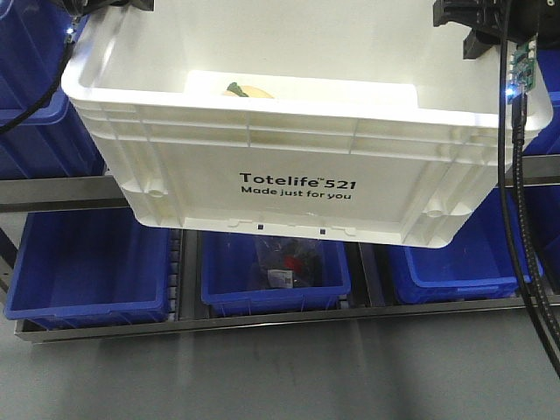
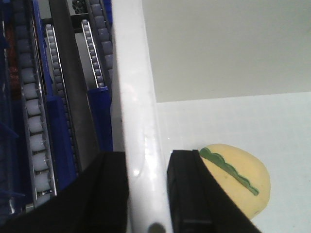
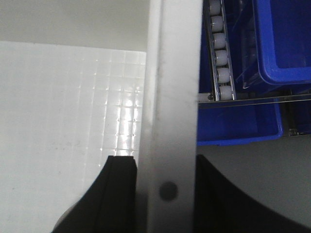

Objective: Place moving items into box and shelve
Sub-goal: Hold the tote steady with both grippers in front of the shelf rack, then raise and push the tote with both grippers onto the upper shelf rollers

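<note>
Gripping the white crate (image 1: 297,166) by its two end walls, the arms carry it in the air in front of the shelf rack (image 1: 52,194), tilted slightly down at its 3 o'clock end. The left gripper (image 2: 148,194) is clamped on the rim: one black finger sits outside the wall, the other inside, with the white plastic pinched between them. The right gripper (image 3: 163,194) holds the opposite rim the same way, jaws pressed against both faces of the wall. Taking both ends likely shares the weight and keeps the crate from twisting.

Inside, a pale yellow lump with a green stem (image 2: 240,179) lies on the crate floor just beside the left gripper's inner finger; from the front it shows near 7 o'clock of the crate opening. A reddish item can be seen in the middle blue bin below the crate.

Blue bins (image 1: 276,271) fill the lower shelf row at 6 o'clock. Loading seems done; shelving is the step in hand.
</note>
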{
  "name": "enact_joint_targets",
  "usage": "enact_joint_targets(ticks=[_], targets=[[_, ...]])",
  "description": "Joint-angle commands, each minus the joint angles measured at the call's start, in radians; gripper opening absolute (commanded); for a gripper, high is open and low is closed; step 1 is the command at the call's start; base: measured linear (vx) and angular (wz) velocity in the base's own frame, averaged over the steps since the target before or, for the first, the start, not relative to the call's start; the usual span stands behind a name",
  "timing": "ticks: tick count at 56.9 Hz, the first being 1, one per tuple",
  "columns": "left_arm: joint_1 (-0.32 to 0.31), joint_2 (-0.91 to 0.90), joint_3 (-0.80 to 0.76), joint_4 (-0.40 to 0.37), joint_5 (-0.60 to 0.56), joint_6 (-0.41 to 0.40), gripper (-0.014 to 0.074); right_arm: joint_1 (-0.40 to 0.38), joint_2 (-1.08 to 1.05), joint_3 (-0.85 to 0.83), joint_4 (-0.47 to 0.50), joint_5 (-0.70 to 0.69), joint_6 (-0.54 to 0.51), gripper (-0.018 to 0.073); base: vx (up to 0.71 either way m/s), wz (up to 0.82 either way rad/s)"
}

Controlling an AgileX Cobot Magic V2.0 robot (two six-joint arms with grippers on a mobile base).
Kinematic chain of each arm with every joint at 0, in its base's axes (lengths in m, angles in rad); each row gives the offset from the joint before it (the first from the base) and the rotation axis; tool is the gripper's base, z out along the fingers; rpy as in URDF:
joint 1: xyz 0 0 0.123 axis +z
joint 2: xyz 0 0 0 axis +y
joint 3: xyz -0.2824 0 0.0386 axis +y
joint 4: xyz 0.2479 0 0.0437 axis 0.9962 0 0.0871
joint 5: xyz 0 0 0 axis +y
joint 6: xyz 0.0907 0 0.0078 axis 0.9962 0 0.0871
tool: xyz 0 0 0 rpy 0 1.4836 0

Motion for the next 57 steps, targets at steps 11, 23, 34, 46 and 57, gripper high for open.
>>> enact_joint_targets(ticks=[11, 23, 34, 46, 57], targets=[[0.020, -0.064, -0.039, 0.095, -0.237, 0.010, -0.0001, -0.023, -0.052, -0.039, -0.238, -0.089, -0.017, -0.0001, 0.00, 0.00], [0.020, -0.015, -0.039, 0.096, -0.242, 0.010, -0.0001, -0.023, -0.052, -0.039, -0.246, -0.185, -0.017, -0.0001, 0.00, 0.00], [0.020, 0.029, -0.039, 0.096, -0.298, 0.010, -0.0001, -0.023, -0.034, -0.039, -0.309, -0.254, -0.014, -0.0001, 0.00, 0.00], [0.020, 0.065, -0.039, 0.100, -0.376, 0.010, -0.0001, -0.023, 0.011, -0.039, -0.370, -0.334, -0.010, -0.0001, 0.00, 0.00], [0.020, 0.088, -0.039, 0.155, -0.467, 0.010, -0.0001, -0.023, 0.051, -0.039, -0.398, -0.458, -0.010, -0.0001, 0.00, 0.00]])
